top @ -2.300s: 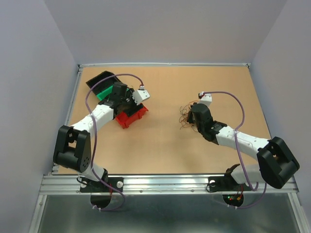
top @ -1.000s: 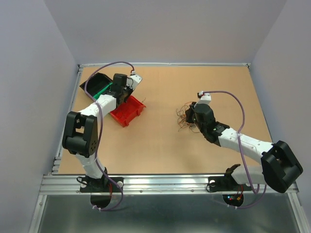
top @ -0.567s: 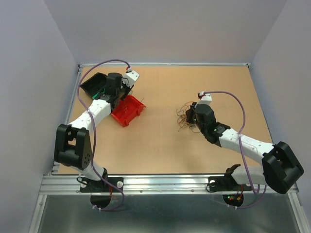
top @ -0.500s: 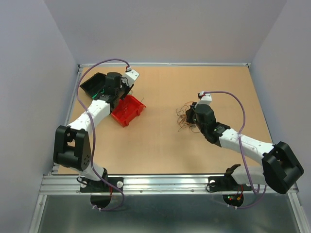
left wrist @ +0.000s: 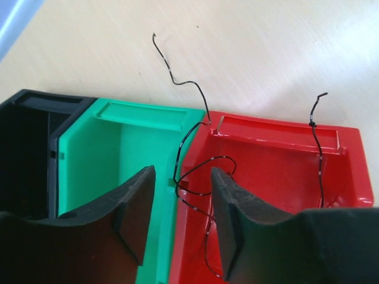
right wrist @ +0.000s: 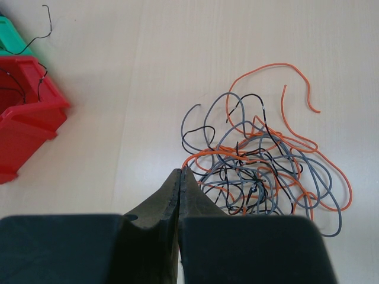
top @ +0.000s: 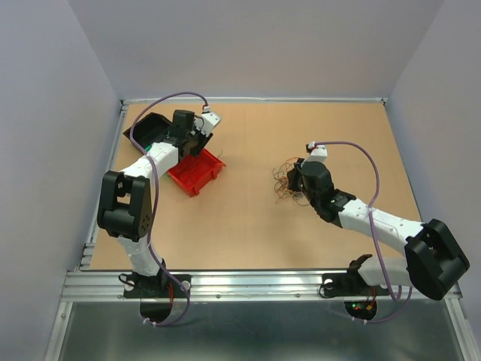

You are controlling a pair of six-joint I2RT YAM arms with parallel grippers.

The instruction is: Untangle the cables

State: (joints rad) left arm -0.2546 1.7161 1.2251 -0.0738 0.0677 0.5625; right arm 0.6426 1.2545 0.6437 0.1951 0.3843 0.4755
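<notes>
The cables [top: 285, 180] are a loose bunch of thin orange, grey and black wires on the table; in the right wrist view the bunch [right wrist: 266, 171] lies just right of my fingertips. My right gripper [right wrist: 180, 173] is shut above the bunch, with no wire seen between its jaws. My left gripper [left wrist: 180, 219] is open and empty above the seam between the green bin [left wrist: 95, 160] and the red bin [left wrist: 278, 127]. One black wire [left wrist: 189, 171] drapes over that seam. A second black wire [left wrist: 318, 148] lies in the red bin.
Three bins stand side by side at the back left: black [top: 146, 124], green [top: 152, 144], mostly under my left arm, and red [top: 197, 171]. The red bin [right wrist: 23, 118] also shows at the left of the right wrist view. Walls enclose the table.
My left gripper moved from over the red bin back toward the black bin, then slightly right to the green and red seam. The right arm and the bunch barely moved.
</notes>
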